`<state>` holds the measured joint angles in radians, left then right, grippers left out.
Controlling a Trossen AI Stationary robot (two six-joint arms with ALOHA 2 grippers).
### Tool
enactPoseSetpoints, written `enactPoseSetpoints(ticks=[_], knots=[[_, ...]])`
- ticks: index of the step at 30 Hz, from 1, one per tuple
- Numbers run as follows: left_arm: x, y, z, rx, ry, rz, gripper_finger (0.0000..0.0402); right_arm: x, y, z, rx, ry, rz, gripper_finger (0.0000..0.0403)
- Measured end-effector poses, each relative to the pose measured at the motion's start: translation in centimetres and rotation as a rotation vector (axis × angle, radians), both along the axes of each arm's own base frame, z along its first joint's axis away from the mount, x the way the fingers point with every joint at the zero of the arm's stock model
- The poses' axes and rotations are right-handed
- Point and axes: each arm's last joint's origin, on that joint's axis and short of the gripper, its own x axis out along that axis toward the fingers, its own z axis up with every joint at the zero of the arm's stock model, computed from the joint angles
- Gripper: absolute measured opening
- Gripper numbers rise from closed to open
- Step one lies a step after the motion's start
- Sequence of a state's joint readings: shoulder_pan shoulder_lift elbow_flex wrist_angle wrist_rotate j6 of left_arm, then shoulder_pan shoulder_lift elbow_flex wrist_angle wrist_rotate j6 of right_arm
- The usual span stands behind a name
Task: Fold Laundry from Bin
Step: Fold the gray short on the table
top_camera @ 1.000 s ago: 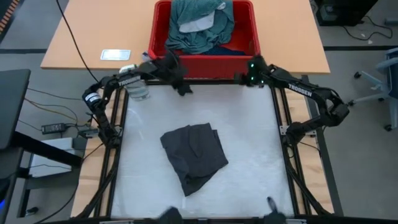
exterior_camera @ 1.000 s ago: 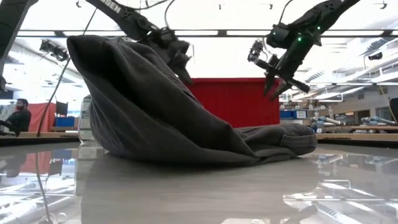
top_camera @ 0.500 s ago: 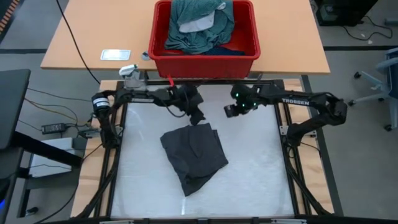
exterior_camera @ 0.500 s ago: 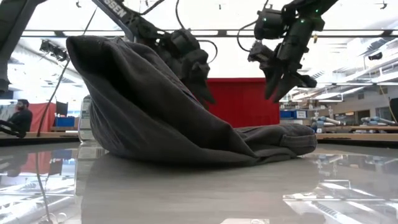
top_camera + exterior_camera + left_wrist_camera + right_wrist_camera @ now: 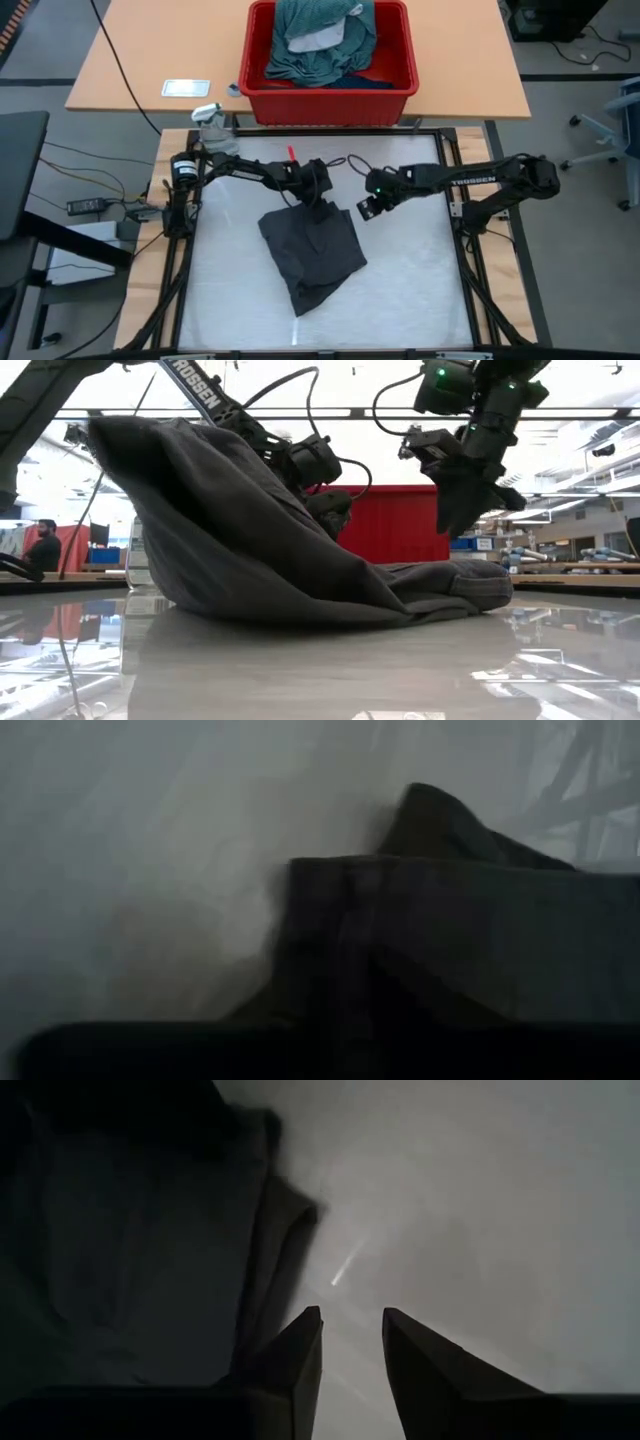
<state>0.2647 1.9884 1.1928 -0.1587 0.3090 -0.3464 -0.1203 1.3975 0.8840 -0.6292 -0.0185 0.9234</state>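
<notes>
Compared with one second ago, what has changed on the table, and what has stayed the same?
Both arms swung from the bin's front wall down toward the dark grey garment. The left gripper now sits on its far edge, its fingers closing on the cloth; a firm hold cannot be confirmed. The right gripper hangs just beside the garment's far right corner, fingers slightly apart. The garment, the red bin and its laundry have not moved.

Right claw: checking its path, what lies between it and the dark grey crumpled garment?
Nothing: in the right wrist view only bare white table separates the right claw from the dark grey crumpled garment.
</notes>
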Motion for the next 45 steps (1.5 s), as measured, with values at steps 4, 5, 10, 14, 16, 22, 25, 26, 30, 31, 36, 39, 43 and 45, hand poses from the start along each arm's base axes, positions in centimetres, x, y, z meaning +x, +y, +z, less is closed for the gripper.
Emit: enactPoseSetpoints(ticks=[4,5,10,14,16,22,25,26,30,31,36,39,43,45], knots=[[-0.1,-0.1,0.8,-0.054,-0.011,0.050,0.0007,-0.5,1.5,-1.1,0.003,0.033,-0.009,0.0095],[-0.2,-0.1,1.6,-0.057,-0.030,0.050,0.0005,-0.6,1.9,-1.4,-0.005,0.042,-0.013,0.0088],[-0.8,-0.5,7.9,0.024,-0.196,0.030,0.0002,-0.9,3.9,-2.0,-0.032,0.049,-0.031,0.0052],[-1.7,-0.2,11.4,0.136,-0.287,-0.009,0.0001,-0.7,5.0,-1.9,-0.036,0.008,-0.115,0.0043],[-2.0,0.4,11.9,0.185,-0.290,-0.016,0.0001,-0.4,5.4,-1.7,-0.040,-0.040,-0.146,0.0044],[-2.6,1.6,10.7,0.183,-0.191,0.007,0.0021,0.3,6.1,-1.3,0.034,-0.142,-0.259,0.0062],[-2.7,2.0,9.1,0.210,-0.087,0.023,0.0059,0.3,6.2,-1.4,0.028,-0.143,-0.284,0.0071],[-2.8,2.2,8.5,0.213,-0.050,0.030,0.0074,0.3,6.2,-1.4,0.032,-0.141,-0.293,0.0074],[-2.8,3.4,7.0,0.229,0.011,0.090,0.0138,0.2,6.3,-1.4,0.041,-0.141,-0.325,0.0078],[-2.8,3.8,6.5,0.220,0.023,0.106,0.0154,0.2,6.4,-1.4,0.036,-0.144,-0.327,0.0078],[-2.0,5.8,3.7,0.139,0.000,0.120,0.0205,0.1,6.5,-1.4,0.011,-0.156,-0.385,0.0078],[-1.5,6.2,1.6,0.076,0.001,0.089,0.0213,0.1,6.4,-1.4,0.010,-0.155,-0.387,0.0078],[-1.1,6.1,-0.3,0.009,0.034,0.079,0.0196,0.0,6.5,-1.5,0.022,-0.143,-0.379,0.0078],[-1.0,5.9,-1.2,-0.016,0.072,0.097,0.0171,0.1,6.5,-1.5,0.023,-0.139,-0.377,0.0078]])
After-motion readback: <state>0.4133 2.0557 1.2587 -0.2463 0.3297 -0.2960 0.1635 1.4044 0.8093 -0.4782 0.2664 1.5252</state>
